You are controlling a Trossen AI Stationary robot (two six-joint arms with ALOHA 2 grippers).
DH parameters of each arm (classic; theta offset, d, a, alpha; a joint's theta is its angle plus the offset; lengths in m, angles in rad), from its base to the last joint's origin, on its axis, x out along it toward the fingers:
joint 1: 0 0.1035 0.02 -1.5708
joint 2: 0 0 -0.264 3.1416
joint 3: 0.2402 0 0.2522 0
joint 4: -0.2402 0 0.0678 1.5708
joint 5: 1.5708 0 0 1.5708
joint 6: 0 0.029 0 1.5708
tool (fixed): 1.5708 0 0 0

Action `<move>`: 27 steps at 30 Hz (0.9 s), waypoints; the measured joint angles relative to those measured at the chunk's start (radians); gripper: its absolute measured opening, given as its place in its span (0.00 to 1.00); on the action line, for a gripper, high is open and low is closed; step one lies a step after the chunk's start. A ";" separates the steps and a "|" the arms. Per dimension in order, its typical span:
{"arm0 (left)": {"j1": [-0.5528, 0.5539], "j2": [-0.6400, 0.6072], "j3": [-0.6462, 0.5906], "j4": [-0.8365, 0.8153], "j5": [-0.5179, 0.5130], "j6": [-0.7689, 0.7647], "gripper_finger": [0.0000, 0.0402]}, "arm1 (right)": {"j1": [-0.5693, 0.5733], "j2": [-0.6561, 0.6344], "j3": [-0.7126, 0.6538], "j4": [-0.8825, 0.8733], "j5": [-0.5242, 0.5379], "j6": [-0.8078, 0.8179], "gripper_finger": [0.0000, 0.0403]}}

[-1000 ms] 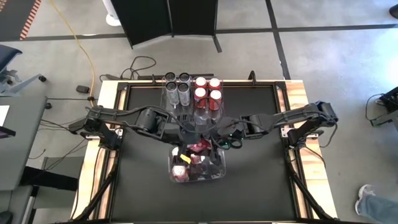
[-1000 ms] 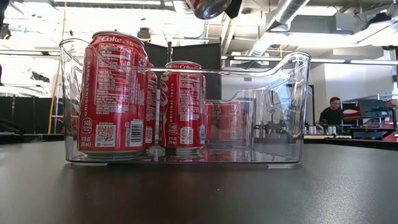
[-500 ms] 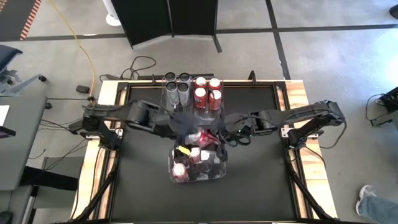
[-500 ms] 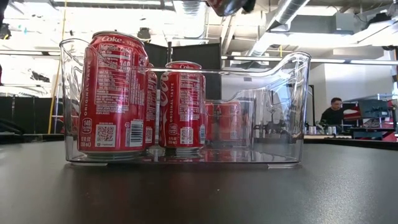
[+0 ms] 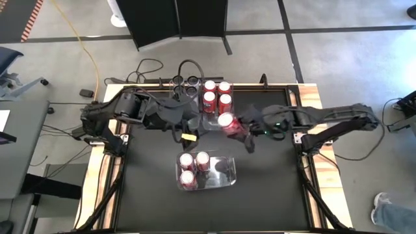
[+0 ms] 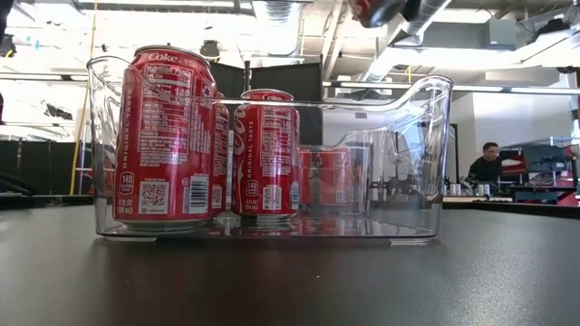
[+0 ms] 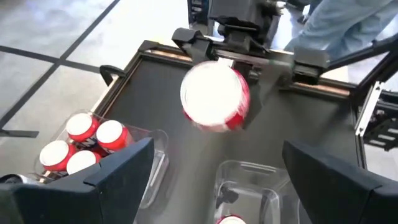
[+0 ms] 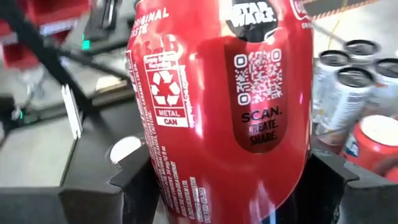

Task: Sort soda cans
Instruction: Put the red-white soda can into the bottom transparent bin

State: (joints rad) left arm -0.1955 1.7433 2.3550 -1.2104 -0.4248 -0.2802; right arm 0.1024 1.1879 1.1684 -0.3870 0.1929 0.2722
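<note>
Right gripper (image 5: 235, 127) clamped a red can (image 5: 226, 121) near the table's far edge; left gripper (image 7: 211, 180) gaped, w/ nothing held. Can likely rigid, slick: grip mid-body.

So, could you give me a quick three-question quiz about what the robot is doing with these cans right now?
1. Which hand grips the red can in the air? A left, B right, C neither.
2. True or false: the near bin holds silver cans.
3. How many cans stand in the near bin?
Key: 1 B, the right hand. 2 false. 3 three.
</note>
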 joint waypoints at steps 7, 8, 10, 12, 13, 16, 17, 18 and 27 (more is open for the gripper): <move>0.000 0.020 -0.007 0.079 -0.005 0.006 0.88 | 0.043 -0.213 -0.299 0.205 0.047 0.108 0.74; 0.000 0.030 -0.017 0.109 -0.005 0.009 0.88 | 0.054 -0.234 -0.335 0.220 0.047 0.125 0.74; 0.003 0.039 -0.038 0.150 -0.002 0.024 0.88 | 0.078 -0.269 -0.402 0.253 0.064 0.154 0.74; 0.009 0.068 -0.061 0.184 0.000 0.034 0.88 | 0.107 -0.299 -0.458 0.281 0.094 0.179 0.74; 0.013 0.081 -0.069 0.209 0.001 0.044 0.88 | 0.122 -0.311 -0.484 0.291 0.114 0.190 0.74; 0.033 0.145 -0.095 0.235 0.042 0.073 0.88 | 0.170 -0.334 -0.559 0.303 0.181 0.207 0.74; 0.040 0.169 -0.099 0.249 0.059 0.081 0.88 | 0.185 -0.340 -0.587 0.303 0.211 0.216 0.74; 0.046 0.197 -0.100 0.244 0.064 0.083 0.88 | 0.198 -0.341 -0.618 0.302 0.236 0.226 0.74; 0.125 0.366 -0.099 0.330 0.156 0.085 0.88 | 0.282 -0.339 -0.837 0.564 0.335 0.325 0.74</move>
State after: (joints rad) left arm -0.0704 2.1094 2.2560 -0.8805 -0.2686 -0.1953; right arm 0.3848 0.8486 0.3314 0.1773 0.5283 0.5977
